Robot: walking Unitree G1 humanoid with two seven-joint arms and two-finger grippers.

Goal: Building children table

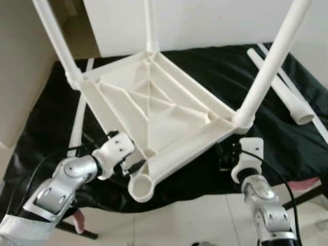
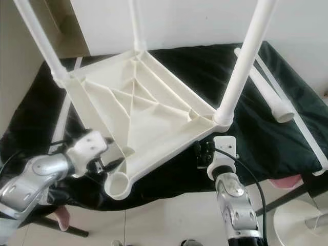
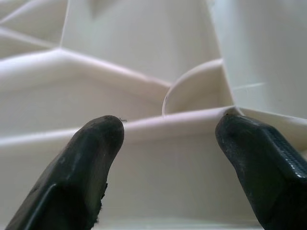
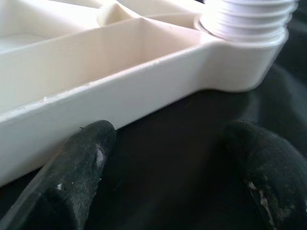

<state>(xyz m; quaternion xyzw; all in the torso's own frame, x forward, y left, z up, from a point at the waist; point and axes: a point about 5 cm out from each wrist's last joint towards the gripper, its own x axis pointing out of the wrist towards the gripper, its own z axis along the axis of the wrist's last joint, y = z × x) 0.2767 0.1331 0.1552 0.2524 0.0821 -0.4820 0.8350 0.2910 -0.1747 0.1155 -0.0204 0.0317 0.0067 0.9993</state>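
Three white legs point(image 1: 269, 64) stand screwed into corner sockets of the upturned white table top point(image 1: 159, 115), which lies ribbed side up on a black cloth point(image 1: 266, 148) over a low surface. The fourth, near socket point(image 1: 141, 185) is unfilled and lies just inside the cloth's front edge. A loose white leg point(image 1: 284, 89) lies on the cloth to the right, well apart from the top. The left gripper point(image 3: 168, 143) sits at the rim beside the near socket, fingers point(image 3: 91, 158) apart. The right gripper point(image 4: 168, 158) is below the right corner, fingers spread over the cloth, clamping nothing.
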